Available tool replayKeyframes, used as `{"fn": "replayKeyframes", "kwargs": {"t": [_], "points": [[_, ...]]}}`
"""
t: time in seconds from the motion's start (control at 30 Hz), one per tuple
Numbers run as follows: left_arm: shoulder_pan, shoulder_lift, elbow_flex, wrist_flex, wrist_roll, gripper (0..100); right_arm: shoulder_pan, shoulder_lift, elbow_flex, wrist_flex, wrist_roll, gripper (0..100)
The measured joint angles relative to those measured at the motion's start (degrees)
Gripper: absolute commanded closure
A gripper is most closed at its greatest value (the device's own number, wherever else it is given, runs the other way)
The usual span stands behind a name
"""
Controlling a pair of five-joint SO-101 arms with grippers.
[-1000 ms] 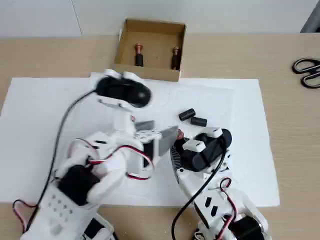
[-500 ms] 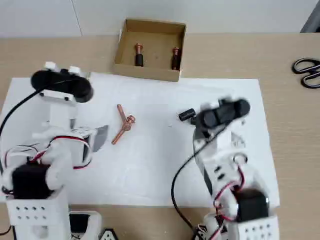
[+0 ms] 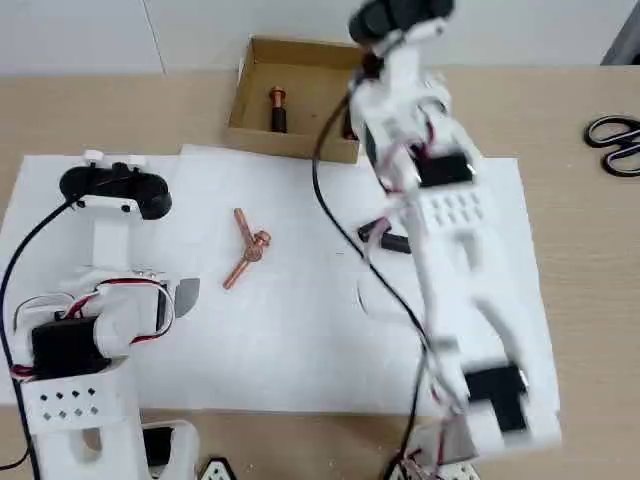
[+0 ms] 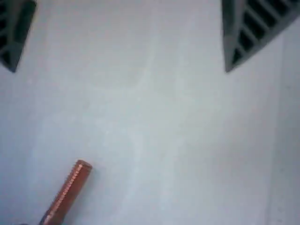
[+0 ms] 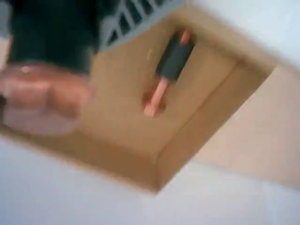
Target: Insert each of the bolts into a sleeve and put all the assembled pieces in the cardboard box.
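Step in hand: delivery of an assembled piece to the cardboard box (image 3: 310, 47), judging by the right arm stretched out over it.
Right gripper (image 5: 61, 42): fingers apparently closed on a held piece (image 5: 42, 61), a dark sleeve with a coppery end, blurred and close to the lens, above the box floor.
In the box: one sleeved bolt (image 3: 277, 110) lying flat; the corner beneath the arm is hidden.
Left gripper (image 4: 122, 65): fingers spread wide and holding nothing, over the white sheet (image 3: 300, 330), with a threaded bolt tip nearby.
Left to assemble: two bare bolts (image 3: 245, 250) touching, crossed on the sheet; black sleeves (image 3: 375, 230) well apart from them, partly under the right arm.
Progress: likely past halfway.
Next move calls for: lowering inside the box walls, clear of the lying piece, then opening. After that, a bolt in one set of fingers, a sleeve in the other, axes lined up.
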Motion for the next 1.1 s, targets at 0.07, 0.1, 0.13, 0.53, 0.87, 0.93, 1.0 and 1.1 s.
{"fn": "replayKeyframes", "kwargs": {"t": [0.07,0.1,0.13,0.53,0.87,0.93,1.0,1.1], "points": [[0.0,0.0,0.0,0.0,0.0,73,-0.5,9.6,-7.3,-3.6,0.2,99.5],[0.0,0.0,0.0,0.0,0.0,73,-1.0,14.3,-10.8,-4.5,0.2,99.5],[0.0,0.0,0.0,0.0,0.0,73,-1.5,18.7,-14.3,-5.0,0.2,99.5],[0.0,0.0,0.0,0.0,0.0,73,-3.4,61.1,-52.9,-2.6,0.2,94.7],[0.0,0.0,0.0,0.0,-0.3,73,-3.7,68.7,-71.8,7.9,0.2,82.6],[0.0,0.0,0.0,0.0,-1.3,73,-3.7,68.7,-73.8,8.4,0.2,82.6],[0.0,0.0,0.0,0.0,-1.8,73,-3.9,68.7,-76.7,10.6,0.4,82.6],[0.0,0.0,0.0,0.0,-1.8,73,-4.0,68.7,-82.1,17.1,0.4,82.6]]}}
